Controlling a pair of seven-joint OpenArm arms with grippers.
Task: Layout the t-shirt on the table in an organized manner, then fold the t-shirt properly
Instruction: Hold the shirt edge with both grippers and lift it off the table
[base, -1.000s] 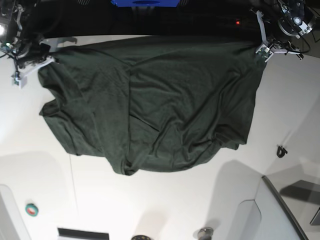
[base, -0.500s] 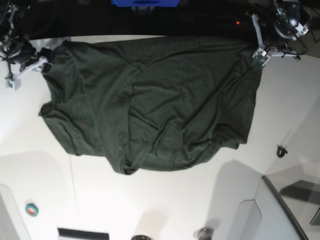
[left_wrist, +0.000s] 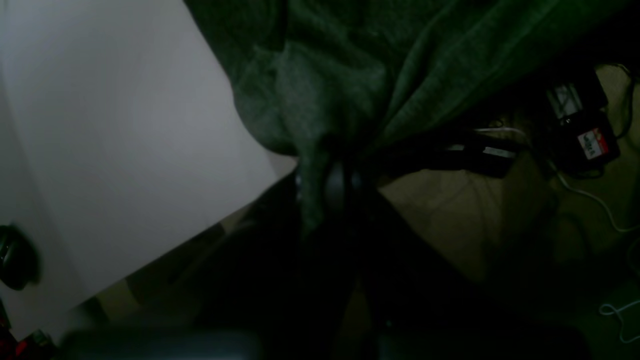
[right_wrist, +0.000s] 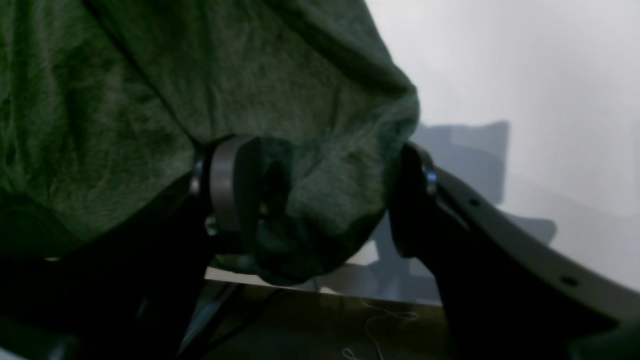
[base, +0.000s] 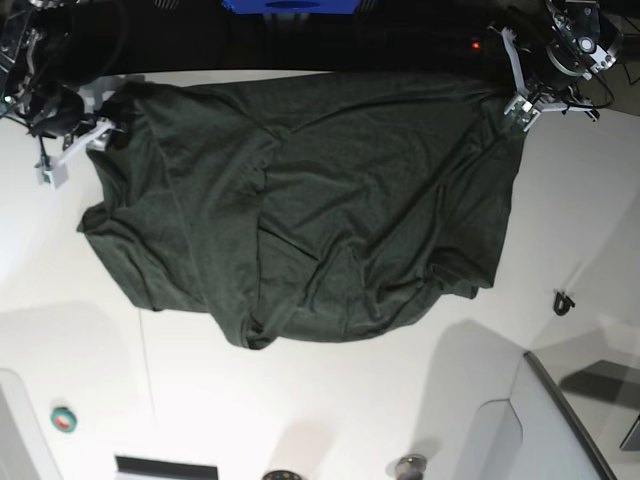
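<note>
Your left gripper (base: 522, 100) is clamped on one far corner of the t-shirt (base: 310, 210), which lies spread and wrinkled on the tabletop (base: 330, 400). Your right gripper (right_wrist: 320, 200) stands apart, the opposite corner bunched loosely between its fingers (right_wrist: 230, 185).

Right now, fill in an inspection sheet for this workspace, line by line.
Surface: white table, thin dark seam.
Job's things: dark green t-shirt spread out, still creased, far edge at the table's far rim.
Clutter: small green-red round thing; small dark thing.
Grippers: left gripper shut on a shirt corner; right gripper open, cloth bunched between its fingers.
Cables: white wires on the floor.
Surroundings: blue object beyond the table.
</note>
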